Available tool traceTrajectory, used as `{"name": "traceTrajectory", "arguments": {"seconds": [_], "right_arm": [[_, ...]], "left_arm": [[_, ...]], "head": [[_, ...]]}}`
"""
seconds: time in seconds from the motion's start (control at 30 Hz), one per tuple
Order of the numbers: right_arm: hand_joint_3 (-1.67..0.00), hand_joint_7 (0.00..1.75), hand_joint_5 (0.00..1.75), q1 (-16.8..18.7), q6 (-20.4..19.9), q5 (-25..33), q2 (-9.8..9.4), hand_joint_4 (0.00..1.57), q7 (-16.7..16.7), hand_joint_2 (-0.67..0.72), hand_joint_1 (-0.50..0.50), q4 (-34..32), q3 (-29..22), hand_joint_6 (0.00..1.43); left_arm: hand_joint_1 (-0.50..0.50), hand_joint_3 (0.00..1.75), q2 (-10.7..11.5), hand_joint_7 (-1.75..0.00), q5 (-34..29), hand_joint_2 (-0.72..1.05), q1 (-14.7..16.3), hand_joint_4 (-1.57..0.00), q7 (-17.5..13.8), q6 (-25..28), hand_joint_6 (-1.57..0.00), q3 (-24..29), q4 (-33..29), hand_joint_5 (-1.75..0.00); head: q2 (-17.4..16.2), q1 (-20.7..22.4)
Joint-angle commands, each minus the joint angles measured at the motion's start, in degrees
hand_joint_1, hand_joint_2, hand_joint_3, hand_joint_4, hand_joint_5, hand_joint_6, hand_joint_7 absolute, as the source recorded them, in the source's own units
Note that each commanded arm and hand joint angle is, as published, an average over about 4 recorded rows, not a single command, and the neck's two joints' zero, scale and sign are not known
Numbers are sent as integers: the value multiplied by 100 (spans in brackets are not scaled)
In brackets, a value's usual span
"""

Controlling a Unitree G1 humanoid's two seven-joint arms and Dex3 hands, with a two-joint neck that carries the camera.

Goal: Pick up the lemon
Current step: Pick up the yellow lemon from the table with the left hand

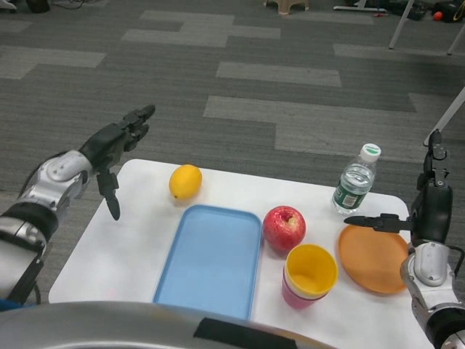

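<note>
the lemon sits on the white bench, just past the blue tray. it looks small, firm, a bit slippery, so wrap its round middle. the left hand hangs nearby, fingers apart, holding nothing.

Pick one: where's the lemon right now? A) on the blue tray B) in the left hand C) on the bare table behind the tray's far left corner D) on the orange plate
C: the lemon lies on the white table just past the blue tray, while the left hand hovers open to its left, not touching it.
</note>
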Motion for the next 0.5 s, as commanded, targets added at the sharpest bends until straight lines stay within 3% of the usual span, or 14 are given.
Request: {"name": "traceTrajectory", "arguments": {"seconds": [0.03, 0.23, 0.33, 0.5], "right_arm": [[-8, 0, 0, -20, -24, 60, -48, 0, -35, 9, -42, 20, 55, 0], [-8, 0, 0, -20, -24, 60, -26, 0, -37, 9, -42, 71, 68, 0], [-8, 0, 0, -31, -17, 60, -13, 0, -37, 9, -42, 99, 81, 0], [-8, 0, 0, -82, 0, 60, 24, 0, -48, 9, -42, 161, 94, 0]], "left_arm": [[-50, 9, 116, 0, 862, -72, -533, 0, -171, 251, 0, -32, 338, 0], [-50, 9, -163, 0, 2292, -72, -1216, 0, -4, 585, 0, -403, 419, 0], [-50, 9, -361, 0, 2624, -72, -1484, 0, 183, 609, 0, -594, 601, 0], [-50, 9, -561, 0, 2998, -72, -1998, 0, 493, 690, 0, -1381, 955, 0]], "head": [[15, -29], [17, -86], [39, -67], [88, -47]]}}
